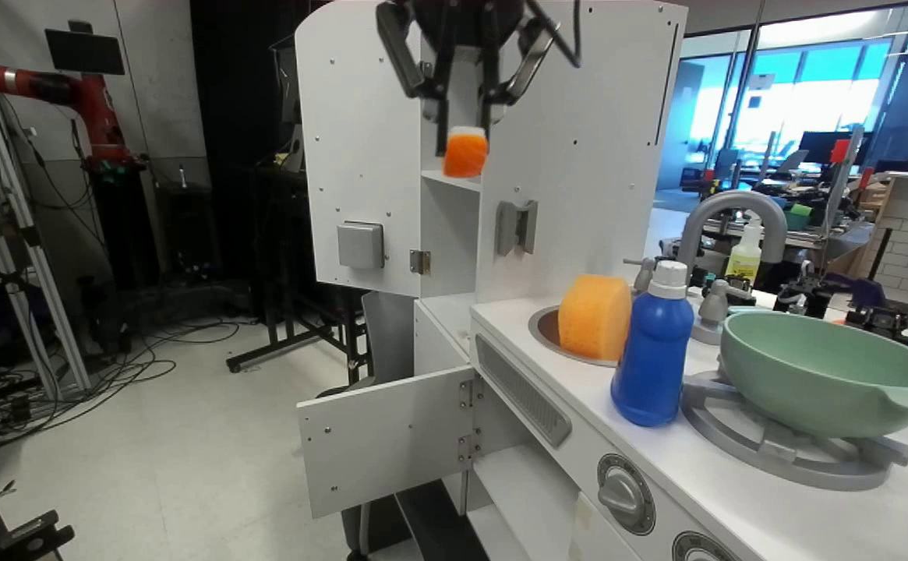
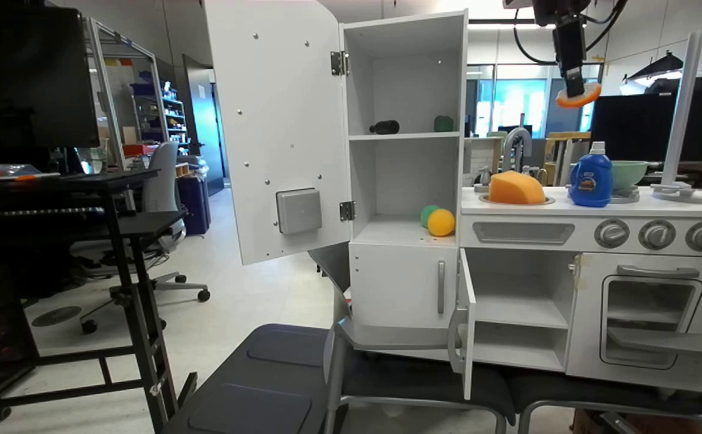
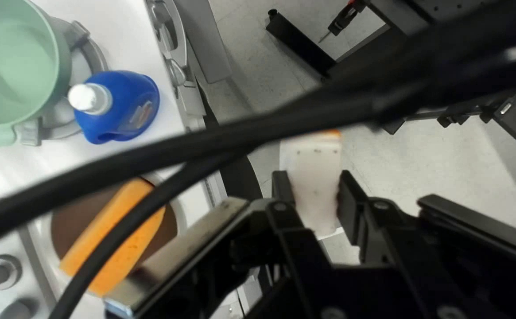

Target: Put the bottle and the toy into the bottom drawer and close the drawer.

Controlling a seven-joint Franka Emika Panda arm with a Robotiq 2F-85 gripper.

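Aloft, higher than the counter, the gripper (image 3: 315, 188) pinches a white-and-orange toy (image 1: 465, 156), one black finger (image 3: 283, 188) against each side; orange shows beneath the white in an exterior view. Two black cables (image 3: 249, 130) cross the wrist view, blurred, hiding part of what lies below. Lower down, the blue bottle (image 1: 652, 354) stands upright on the white counter (image 1: 851, 530), white cap (image 1: 669, 279) on. Its label (image 2: 589, 179), with orange and white print, faces an exterior view, the lettering too small to make out. To either side of the bottle are an orange foam-like block (image 1: 594, 318), resting over the round sink (image 3: 78, 221), and a light green bowl (image 1: 812, 397), set on a grey burner grate (image 1: 789, 467). Along the front panel (image 2: 584, 238) sit three grey knobs (image 2: 611, 233), their dial rings carrying marks that cannot be read. Under the counter the lower cupboard (image 2: 513, 304) is open, its flat white door (image 1: 387, 440) swung out on hinges. Beside it, the shelf (image 2: 404, 137) in the tall cabinet (image 2: 411, 60) bears a small dark bottle-shaped piece (image 2: 385, 127) on its side and a dark green rounded piece (image 2: 443, 123), with a yellow-orange ball (image 2: 441, 223) and a green ball (image 2: 427, 213) together on the level below. Beyond the counter stands a pump bottle (image 1: 745, 253) of yellowish liquid; the writing on its label is illegible.
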